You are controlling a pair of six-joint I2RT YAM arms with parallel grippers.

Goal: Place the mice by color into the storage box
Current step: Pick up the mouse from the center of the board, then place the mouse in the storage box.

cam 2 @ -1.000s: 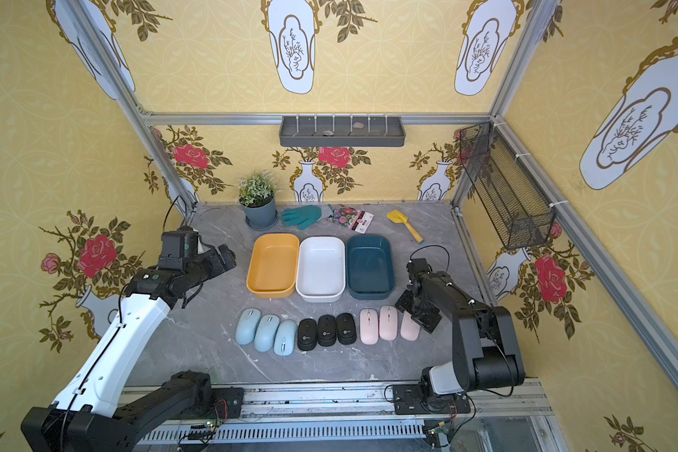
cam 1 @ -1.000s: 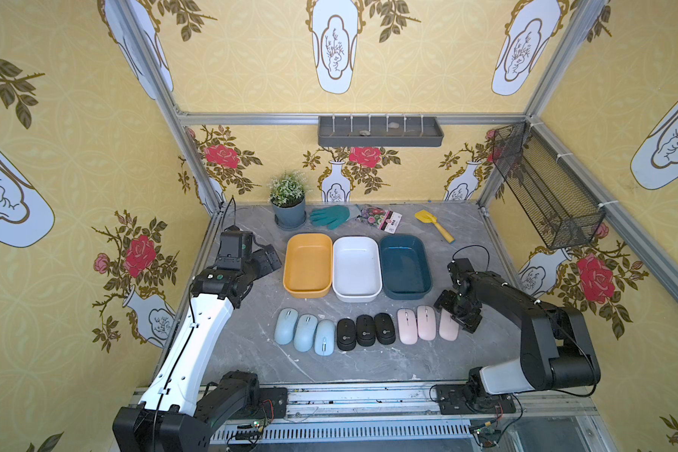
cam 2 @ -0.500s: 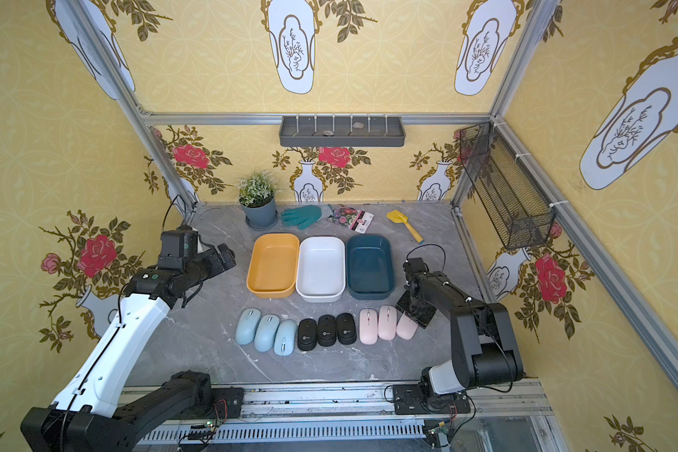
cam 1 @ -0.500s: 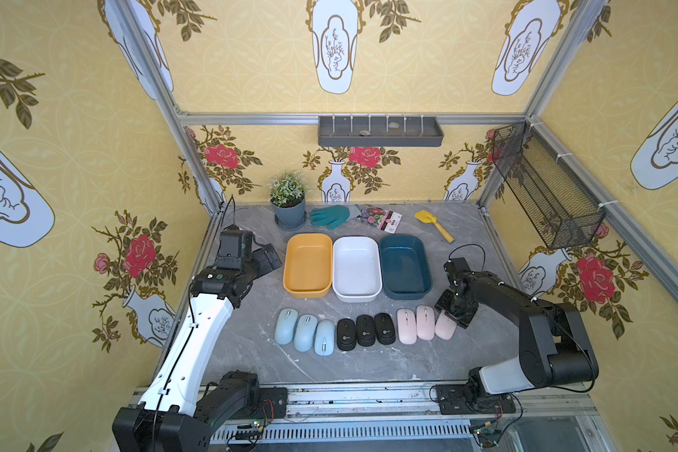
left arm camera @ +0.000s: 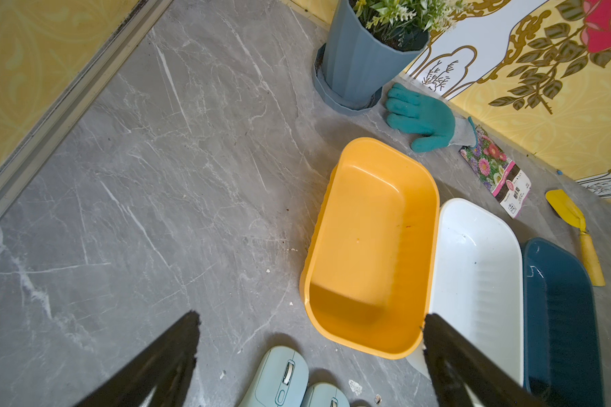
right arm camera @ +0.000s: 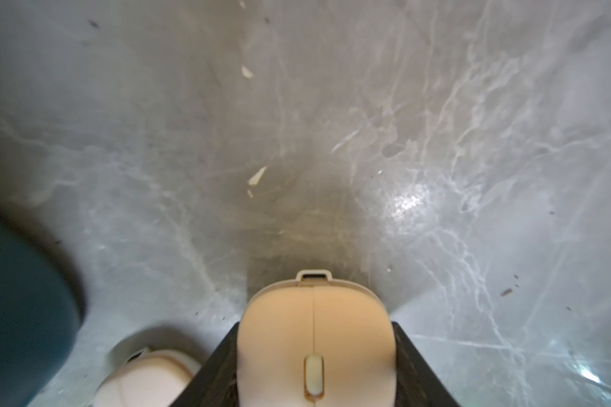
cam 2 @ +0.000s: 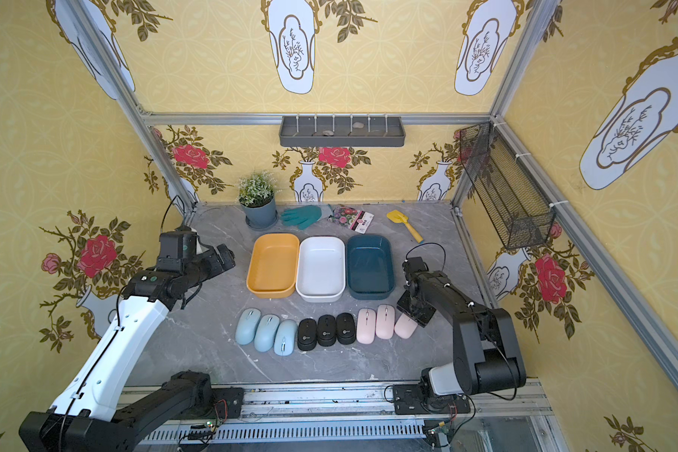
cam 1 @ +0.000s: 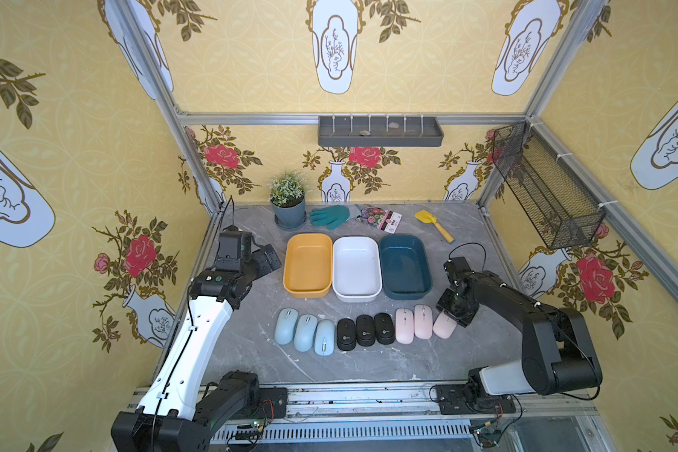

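Note:
Nine mice lie in a row on the grey table in both top views: three light blue [cam 1: 305, 338], three black [cam 1: 365, 330] and three pale pink [cam 1: 413, 324]. My right gripper [cam 1: 453, 311] is down at the row's right end, shut on the rightmost pink mouse [cam 2: 404, 328]. In the right wrist view that pink mouse [right arm camera: 314, 345] fills the gap between the black fingers [right arm camera: 223, 366]. Behind the row stand the orange [cam 1: 308, 264], white [cam 1: 356, 268] and dark blue [cam 1: 405, 266] storage boxes, all empty. My left gripper [cam 1: 267, 256] hangs open left of the orange box [left arm camera: 371, 246].
Along the back wall stand a potted plant [cam 1: 289, 203], a green glove [cam 1: 331, 216], a seed packet [cam 1: 380, 217] and a yellow trowel [cam 1: 433, 225]. A wire basket [cam 1: 545, 188] juts from the right wall. A grey shelf [cam 1: 380, 131] hangs on the back wall.
My right gripper has closed on the rightmost pink mouse, which has turned slightly. The left arm has not moved.

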